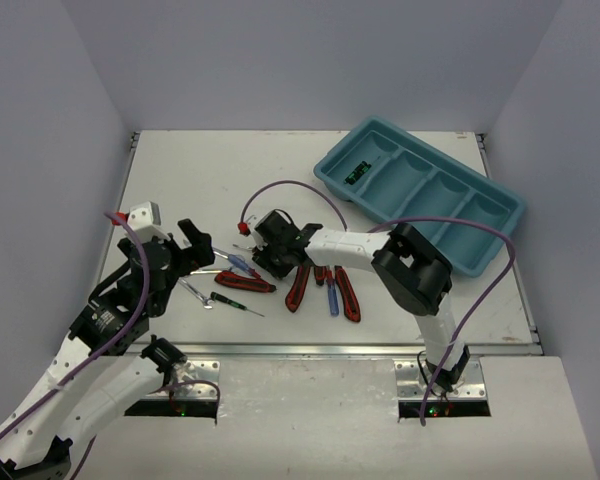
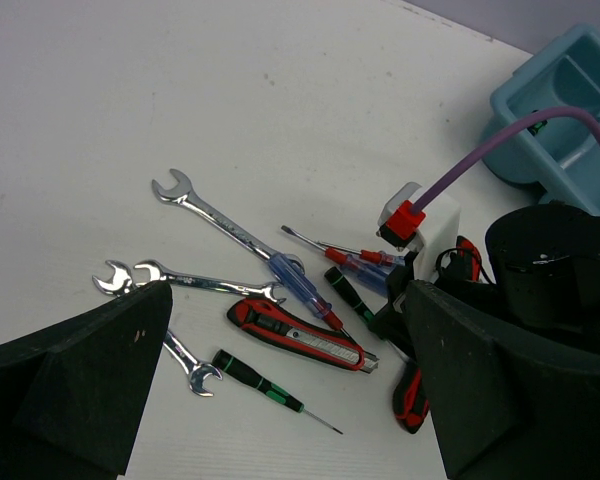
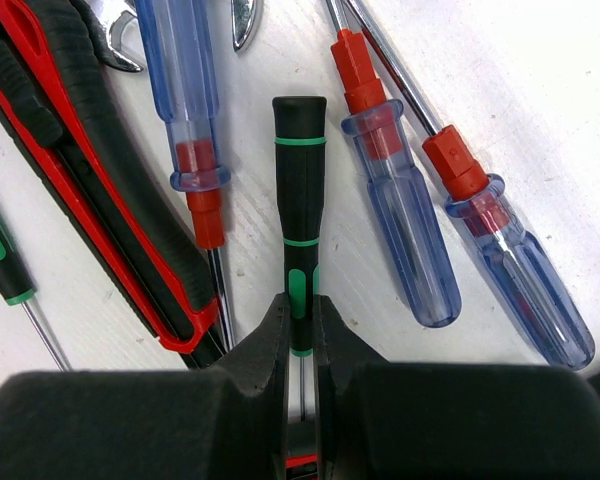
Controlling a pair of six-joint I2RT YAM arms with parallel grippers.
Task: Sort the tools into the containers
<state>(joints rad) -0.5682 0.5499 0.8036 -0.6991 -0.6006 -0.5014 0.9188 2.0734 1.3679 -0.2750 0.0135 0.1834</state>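
Right gripper (image 3: 300,312): jaws are pinching the black-and-green screwdriver (image 3: 300,190) at its handle's narrow shaft end. It is lying mid-tabletop (image 3: 550,70) between blue-and-red screwdrivers (image 3: 405,230). Light, stiff, slim; probably pivoting unless gripped mid-handle. Left gripper (image 1: 190,248): jaws are standing spread.

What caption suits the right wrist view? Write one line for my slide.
Right end effector pinches a black-and-green screwdriver lying among blue-and-red screwdrivers and a red-and-black utility knife.
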